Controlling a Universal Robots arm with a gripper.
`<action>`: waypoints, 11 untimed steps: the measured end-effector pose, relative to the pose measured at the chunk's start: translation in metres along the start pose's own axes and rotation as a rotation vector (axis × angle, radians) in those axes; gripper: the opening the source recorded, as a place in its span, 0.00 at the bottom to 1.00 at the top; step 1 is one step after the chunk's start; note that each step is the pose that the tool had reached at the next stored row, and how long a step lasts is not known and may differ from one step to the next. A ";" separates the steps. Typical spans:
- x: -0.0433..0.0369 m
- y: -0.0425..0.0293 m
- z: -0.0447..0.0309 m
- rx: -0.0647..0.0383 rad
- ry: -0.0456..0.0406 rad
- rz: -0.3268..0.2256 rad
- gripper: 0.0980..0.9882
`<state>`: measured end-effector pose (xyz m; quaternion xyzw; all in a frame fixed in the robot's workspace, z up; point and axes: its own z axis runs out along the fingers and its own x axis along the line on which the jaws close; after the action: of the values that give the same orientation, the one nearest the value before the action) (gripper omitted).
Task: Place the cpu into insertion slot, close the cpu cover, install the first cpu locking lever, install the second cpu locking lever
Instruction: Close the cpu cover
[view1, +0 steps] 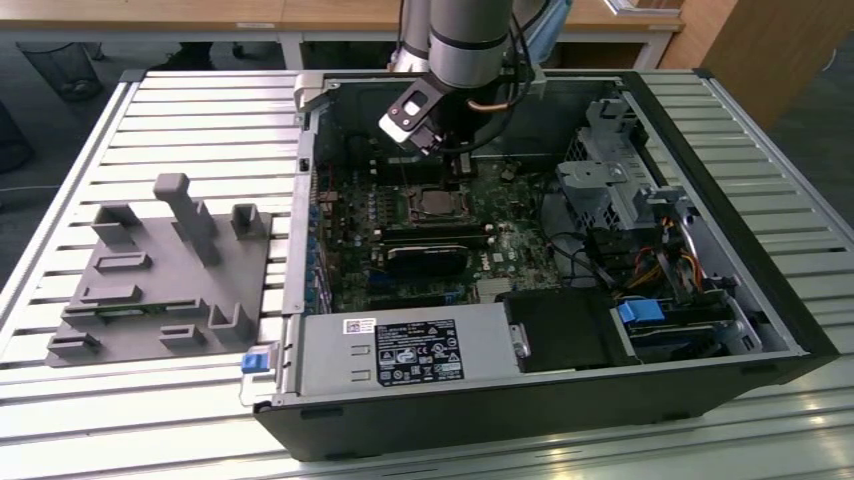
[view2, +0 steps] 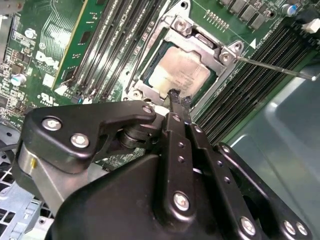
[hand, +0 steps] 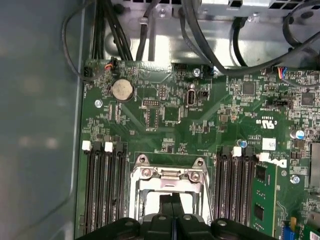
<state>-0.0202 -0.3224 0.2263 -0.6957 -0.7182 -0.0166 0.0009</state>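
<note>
The chip (view2: 182, 70) sits in the socket (view2: 148, 75) under the cover frame (view2: 192, 37). The gripper (view2: 176, 97) has its fingers pressed together, empty, at the frame's edge.

Grey arm (view1: 467, 40); black tool (view2: 176, 98) with silver screws (view2: 181, 201)

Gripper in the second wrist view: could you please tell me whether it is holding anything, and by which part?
Nothing is held: the gripper is shut on nothing, its tip close to the edge of the chip.
</note>
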 end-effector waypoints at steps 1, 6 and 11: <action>0.0000 -0.0008 0.0000 0.000 0.0001 0.000 0.01; 0.0001 -0.0040 0.0000 0.000 0.0002 0.000 0.01; 0.0002 -0.0062 -0.0001 0.000 0.0001 0.000 0.01</action>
<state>-0.0265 -0.3224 0.2262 -0.6957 -0.7182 -0.0166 0.0009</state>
